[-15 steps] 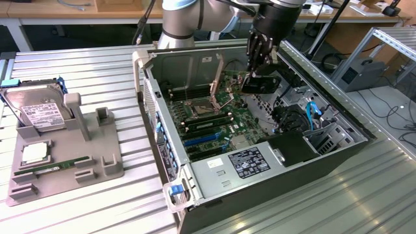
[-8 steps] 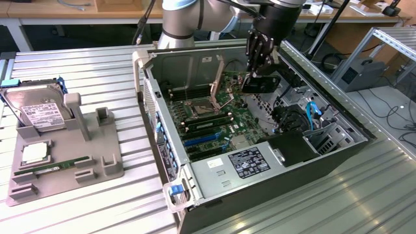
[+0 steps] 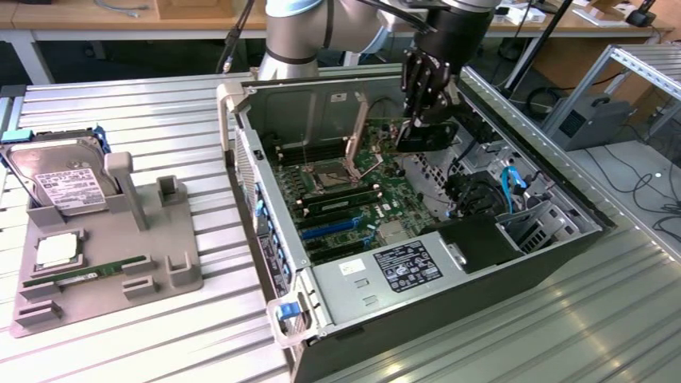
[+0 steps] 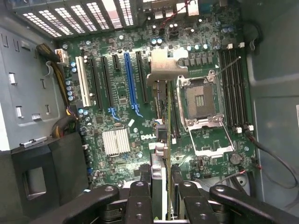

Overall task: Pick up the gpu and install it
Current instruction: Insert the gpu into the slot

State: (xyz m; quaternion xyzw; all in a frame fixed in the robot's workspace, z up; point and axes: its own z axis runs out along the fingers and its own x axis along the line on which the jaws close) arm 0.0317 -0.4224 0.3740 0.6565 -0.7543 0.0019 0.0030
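Green-boarded gpu edge-on, clamped between end effector fingers above the open case's motherboard.

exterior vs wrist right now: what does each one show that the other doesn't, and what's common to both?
Exterior view: the parts tray on the table at that view's left, holding a hard drive, a CPU and a RAM stick; also the arm above the open case.

Wrist view: a close look down on the board, with the white slot, the blue slot and the silver heatsink.

Both: the gripper shut on the gpu, held edge-on over the motherboard with its open CPU socket.
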